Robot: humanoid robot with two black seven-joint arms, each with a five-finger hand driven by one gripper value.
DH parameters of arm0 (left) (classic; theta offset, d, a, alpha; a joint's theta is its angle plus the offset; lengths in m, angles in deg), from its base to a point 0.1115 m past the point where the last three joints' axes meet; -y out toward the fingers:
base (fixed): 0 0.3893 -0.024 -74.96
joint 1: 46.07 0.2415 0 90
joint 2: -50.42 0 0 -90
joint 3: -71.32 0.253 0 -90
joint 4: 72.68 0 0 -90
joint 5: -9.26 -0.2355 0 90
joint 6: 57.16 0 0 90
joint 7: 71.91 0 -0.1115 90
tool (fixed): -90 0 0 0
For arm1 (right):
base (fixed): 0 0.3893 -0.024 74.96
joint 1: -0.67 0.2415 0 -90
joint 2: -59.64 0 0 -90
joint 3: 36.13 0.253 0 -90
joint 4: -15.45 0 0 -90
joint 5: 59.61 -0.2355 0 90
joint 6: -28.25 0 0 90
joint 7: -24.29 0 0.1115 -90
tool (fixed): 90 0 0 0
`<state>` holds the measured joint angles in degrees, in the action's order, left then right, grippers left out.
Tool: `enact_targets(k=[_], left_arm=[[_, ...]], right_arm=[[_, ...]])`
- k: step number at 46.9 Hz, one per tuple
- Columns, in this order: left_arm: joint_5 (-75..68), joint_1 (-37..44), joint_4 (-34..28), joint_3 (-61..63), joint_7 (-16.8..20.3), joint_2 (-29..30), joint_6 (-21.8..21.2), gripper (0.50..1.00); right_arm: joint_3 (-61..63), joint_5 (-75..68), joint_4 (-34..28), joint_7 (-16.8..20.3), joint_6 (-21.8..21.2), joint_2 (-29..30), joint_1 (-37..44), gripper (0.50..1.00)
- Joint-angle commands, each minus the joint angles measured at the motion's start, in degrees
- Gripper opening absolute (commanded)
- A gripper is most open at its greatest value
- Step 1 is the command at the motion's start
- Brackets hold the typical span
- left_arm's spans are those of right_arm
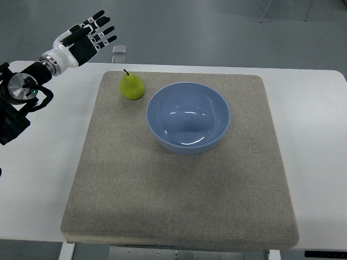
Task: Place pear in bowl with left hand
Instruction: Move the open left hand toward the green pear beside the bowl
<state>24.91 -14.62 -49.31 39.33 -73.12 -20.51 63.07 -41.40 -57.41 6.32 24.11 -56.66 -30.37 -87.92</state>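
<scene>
Standing yellow-green pear [132,86] (dark stem up)

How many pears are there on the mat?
1. The pear stands upright near the mat's far left corner, just left of the blue bowl. The bowl looks empty, so none is hidden inside.

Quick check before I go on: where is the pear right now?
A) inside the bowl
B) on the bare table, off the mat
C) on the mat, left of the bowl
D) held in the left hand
C: the pear stands on the mat beside the empty bowl, and the left hand is open, away from it.
</scene>
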Motion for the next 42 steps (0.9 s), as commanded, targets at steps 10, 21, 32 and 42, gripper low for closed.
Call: enact_targets(k=[10,21,32,42], left_arm=[[0.08,-0.34,-0.17,0.0,0.07,-0.17,-0.35,0.994],[-0.01,-0.69,-0.96,0.0,-0.02,-0.44,-0.52,0.994],[-0.88,-2.36,-1.84,0.17,0.07,-0.26,0.09,0.994],[-21.25,-5.44,-2.19,0.08,0.33,-0.17,0.09,0.994]], right_arm=[[0.0,0.0,0.0,0.0,0.0,0.0,0.0,0.926],[0.0,-0.08,0.0,0.0,0.0,0.0,0.0,0.926],[0.0,0.0,0.0,0.0,0.0,0.0,-0.08,0.924],[0.0,0.0,0.0,0.0,0.0,0.0,0.0,0.924]])
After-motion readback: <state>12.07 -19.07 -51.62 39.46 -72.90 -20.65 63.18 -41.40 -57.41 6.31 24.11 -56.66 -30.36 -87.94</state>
